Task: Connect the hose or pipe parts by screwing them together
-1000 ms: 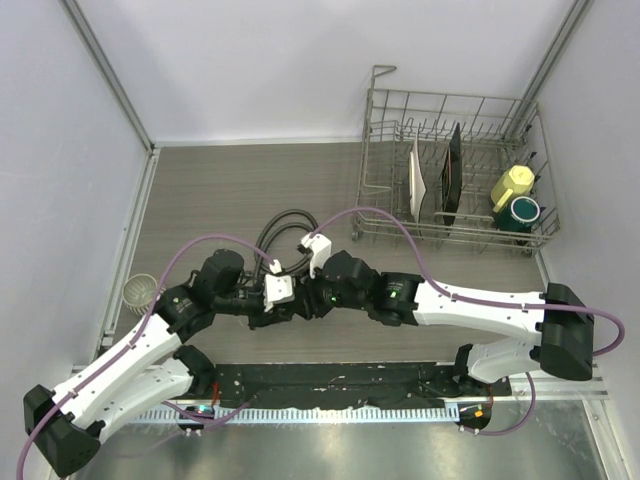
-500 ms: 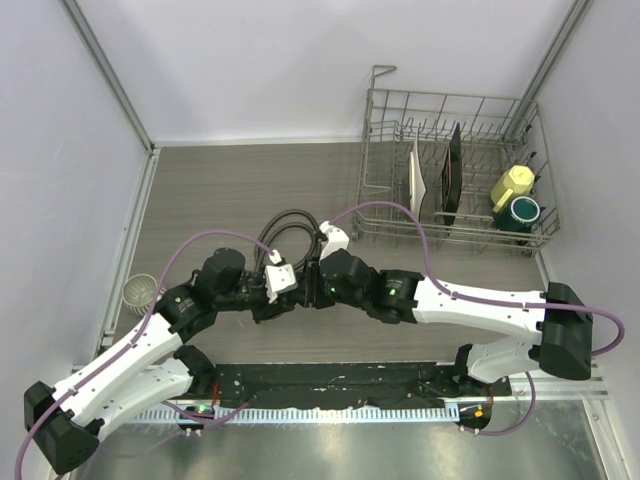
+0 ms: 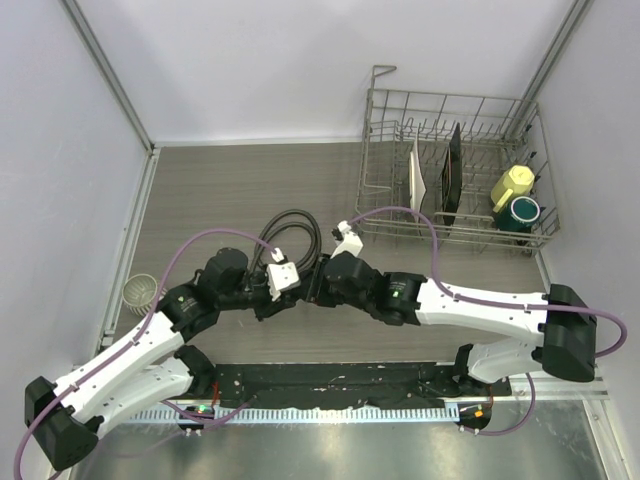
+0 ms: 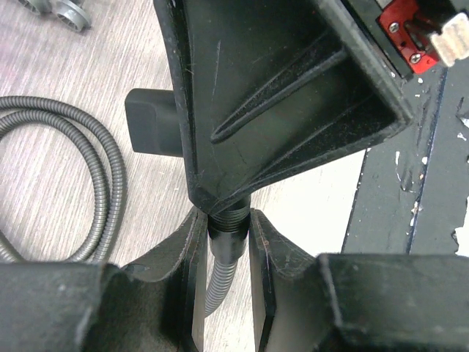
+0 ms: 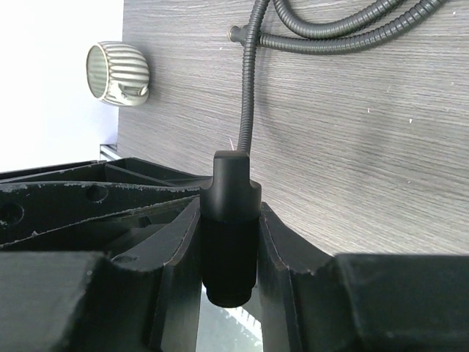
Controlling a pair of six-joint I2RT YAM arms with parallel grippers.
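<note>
In the left wrist view my left gripper (image 4: 223,220) is shut on the threaded end connector (image 4: 227,229) of the black flexible hose (image 4: 218,287), which runs down between its fingers. In the right wrist view the black nozzle fitting (image 5: 231,227) stands upright with my right gripper (image 5: 229,213) shut on it. The fitting's tip meets the connector right above my left jaws, and part of the fitting (image 4: 150,121) sticks out behind a right finger. In the top view both grippers (image 3: 272,300) (image 3: 312,286) meet nose to nose in front of the coiled hose (image 3: 290,226).
A wire dish rack (image 3: 372,160) at the back right holds plates, a yellow cup (image 3: 513,183) and a green cup (image 3: 522,211). A ribbed glass (image 3: 141,290) lies by the left wall. A black mat (image 3: 330,385) lines the near edge.
The right wrist has rolled, its white camera housing swinging up and to the right. The left wrist shifted slightly toward the back. Both grips are unchanged.
</note>
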